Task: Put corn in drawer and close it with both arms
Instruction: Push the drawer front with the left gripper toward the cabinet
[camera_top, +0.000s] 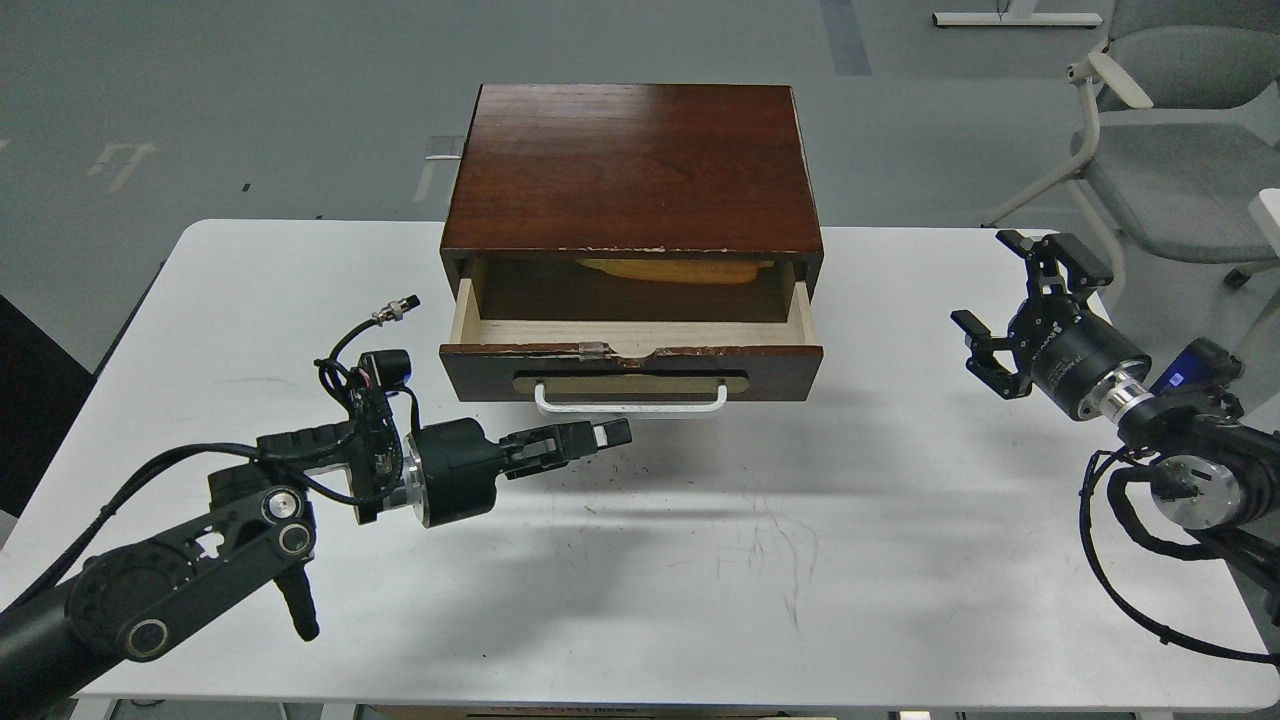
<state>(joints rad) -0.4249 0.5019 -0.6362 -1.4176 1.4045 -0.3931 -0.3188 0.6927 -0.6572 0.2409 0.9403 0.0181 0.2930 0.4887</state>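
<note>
The dark reddish-brown box (632, 165) stands at the table's back middle. Its drawer (630, 350) is pulled partly out, with pale wood inside, a chipped top edge and a white bar handle (630, 402). The yellow corn (675, 269) lies at the back of the drawer, mostly hidden under the box's top. My left gripper (612, 434) points right, just below and left of the handle, its fingers together and holding nothing. My right gripper (1010, 305) is open and empty, well to the right of the box.
The white table (700, 560) has scuff marks in front of the drawer. A grey chair (1160, 150) stands on the floor beyond the table's back right corner. Loose black cables hang from both arms.
</note>
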